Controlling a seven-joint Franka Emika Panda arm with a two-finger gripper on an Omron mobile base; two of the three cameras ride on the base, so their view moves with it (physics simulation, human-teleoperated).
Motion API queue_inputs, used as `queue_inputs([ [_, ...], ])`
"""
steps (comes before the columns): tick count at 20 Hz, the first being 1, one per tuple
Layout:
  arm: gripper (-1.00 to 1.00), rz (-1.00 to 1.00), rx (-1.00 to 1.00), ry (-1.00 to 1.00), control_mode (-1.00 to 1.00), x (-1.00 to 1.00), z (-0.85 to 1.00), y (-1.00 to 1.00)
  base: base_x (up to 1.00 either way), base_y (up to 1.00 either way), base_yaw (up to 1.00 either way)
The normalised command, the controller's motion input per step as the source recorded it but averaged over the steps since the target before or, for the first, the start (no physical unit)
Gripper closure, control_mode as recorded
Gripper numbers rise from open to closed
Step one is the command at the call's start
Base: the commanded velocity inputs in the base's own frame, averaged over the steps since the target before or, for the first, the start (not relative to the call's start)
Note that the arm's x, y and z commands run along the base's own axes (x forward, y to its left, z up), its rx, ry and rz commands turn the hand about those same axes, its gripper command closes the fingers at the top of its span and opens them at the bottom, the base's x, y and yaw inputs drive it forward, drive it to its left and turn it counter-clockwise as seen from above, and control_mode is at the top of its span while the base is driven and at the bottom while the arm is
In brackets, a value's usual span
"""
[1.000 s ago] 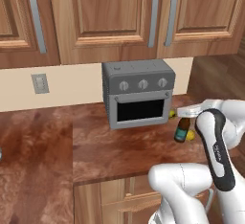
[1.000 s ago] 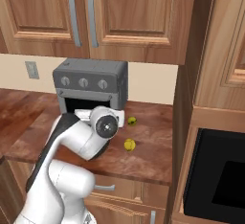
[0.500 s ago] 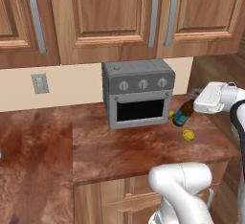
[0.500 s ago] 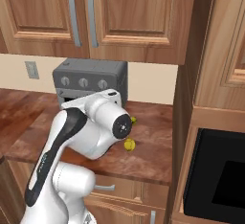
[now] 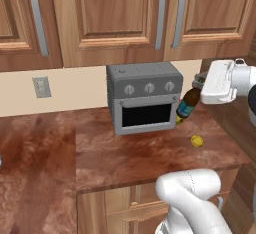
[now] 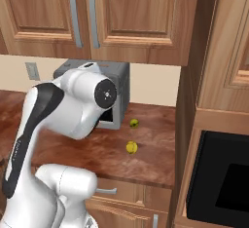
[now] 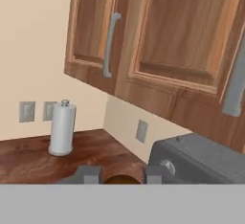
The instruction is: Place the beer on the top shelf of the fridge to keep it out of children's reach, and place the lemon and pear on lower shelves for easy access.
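Note:
My gripper (image 5: 200,82) is shut on the neck of the beer (image 5: 187,106), a dark brown bottle with a teal label that hangs tilted above the counter, right of the toaster oven. In the hand view the bottle's brown top (image 7: 119,179) sits between the two fingertips (image 7: 88,174). The lemon (image 5: 197,140) lies on the counter below and to the right of the bottle. From the right base view the lemon (image 6: 131,147) is nearer the counter's front, and the pear (image 6: 133,123) rests behind it, close to the oven. The fridge and its shelves are out of view.
A grey toaster oven (image 5: 144,97) stands against the back wall under wooden wall cabinets (image 5: 120,18). A paper towel roll (image 7: 62,128) stands on the counter in a far corner. A tall wooden cabinet with a black built-in panel (image 6: 223,173) closes off the right side.
The arm has swung up and to the right, lifting the beer off the counter beside the toaster oven. The lemon and pear have stayed put.

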Motion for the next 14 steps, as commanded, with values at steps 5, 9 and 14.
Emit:
queue_inputs([
  [5, 1.0, -0.26, -0.13, 0.0, -1.0, -0.26, 0.26, 0.35, 0.0, 0.0, 0.0],
  [9, 1.0, -0.52, -0.01, 0.01, -1.0, -0.41, 0.02, 0.02, 0.0, 0.0, 0.0],
  [14, 1.0, -0.53, 0.01, 0.08, -1.0, -0.39, 0.0, -0.01, 0.0, 0.0, 0.0],
])
